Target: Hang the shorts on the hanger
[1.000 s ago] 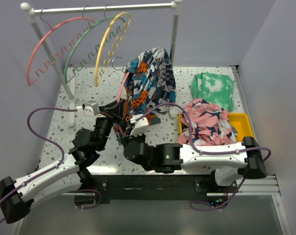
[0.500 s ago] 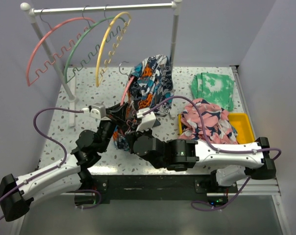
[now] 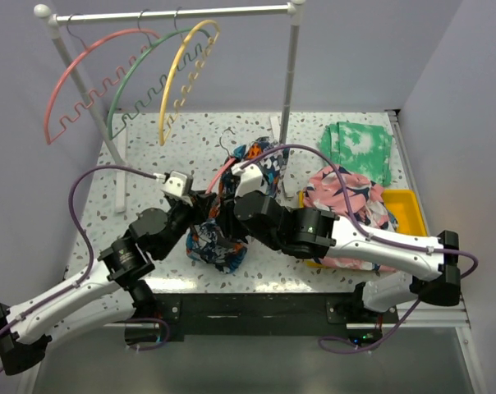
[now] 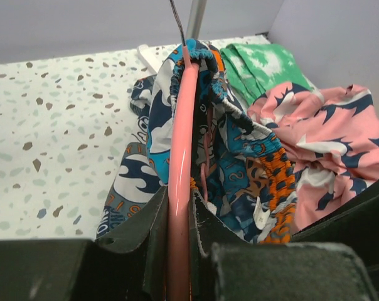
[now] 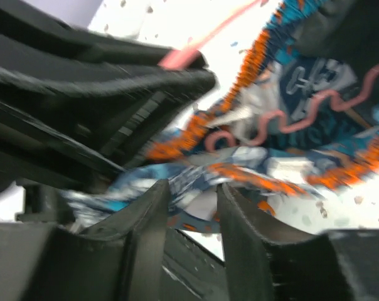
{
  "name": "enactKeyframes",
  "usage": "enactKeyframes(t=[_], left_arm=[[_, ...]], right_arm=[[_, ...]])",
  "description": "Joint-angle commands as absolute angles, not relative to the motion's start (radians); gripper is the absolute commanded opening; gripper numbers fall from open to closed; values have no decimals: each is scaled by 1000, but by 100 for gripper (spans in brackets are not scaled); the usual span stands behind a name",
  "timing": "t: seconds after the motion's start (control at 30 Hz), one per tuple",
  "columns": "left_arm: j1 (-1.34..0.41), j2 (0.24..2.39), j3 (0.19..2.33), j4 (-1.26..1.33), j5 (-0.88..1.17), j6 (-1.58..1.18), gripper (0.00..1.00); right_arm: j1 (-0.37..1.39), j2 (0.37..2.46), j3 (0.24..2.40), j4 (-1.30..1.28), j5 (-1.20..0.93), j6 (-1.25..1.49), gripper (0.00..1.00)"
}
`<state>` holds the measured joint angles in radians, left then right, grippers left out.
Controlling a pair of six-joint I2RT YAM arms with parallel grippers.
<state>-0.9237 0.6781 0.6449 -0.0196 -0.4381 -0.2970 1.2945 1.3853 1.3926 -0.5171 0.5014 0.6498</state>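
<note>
left claw [image 4: 177, 204] is clenched on the pink hanger [image 4: 181, 125] - the bar runs right btwn its jaws, w/ the hook end pointing away. the shorts [image 4: 240, 169] hang over the hanger's far end, just past that claw & to its right, bunched down onto the speckled desk [image 4: 45, 125]. right claw [image 5: 191, 199] is let go, fingers apart - the shorts sit just in front of its tips.
</note>
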Motion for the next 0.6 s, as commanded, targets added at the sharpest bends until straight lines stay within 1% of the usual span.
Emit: enactKeyframes(t=[0.0, 0.07, 0.1, 0.17, 0.2, 0.27, 0.3, 0.33, 0.43, 0.57], left_arm=[[-928, 658, 828, -268, -410, -364, 0], [-928, 667, 888, -355, -403, -365, 0], [-928, 672, 903, -377, -402, -362, 0], [-928, 670, 932, -414, -397, -351, 0], [-928, 667, 939, -420, -394, -345, 0], [-930, 667, 959, -436, -399, -334, 0], [-928, 673, 963, -437, -399, -328, 0], [-928, 676, 966, -439, -399, -324, 0], [-928, 689, 966, -428, -402, -313, 0], [-928, 701, 944, -396, -402, -314, 0]], right_arm=[[1287, 1302, 1342, -505, 466, 591, 51], [1285, 1276, 1368, -554, 485, 569, 58], [1285, 1266, 1390, -567, 509, 542, 64], [1275, 1238, 1400, -601, 551, 529, 67], [1264, 1232, 1397, -603, 557, 509, 68], [1180, 1232, 1385, -606, 529, 506, 68], [1142, 1235, 1367, -597, 440, 502, 67], [1076, 1242, 1356, -562, 393, 499, 67], [1045, 1291, 1344, -505, 319, 471, 68], [1032, 1388, 1361, -499, 325, 476, 68]])
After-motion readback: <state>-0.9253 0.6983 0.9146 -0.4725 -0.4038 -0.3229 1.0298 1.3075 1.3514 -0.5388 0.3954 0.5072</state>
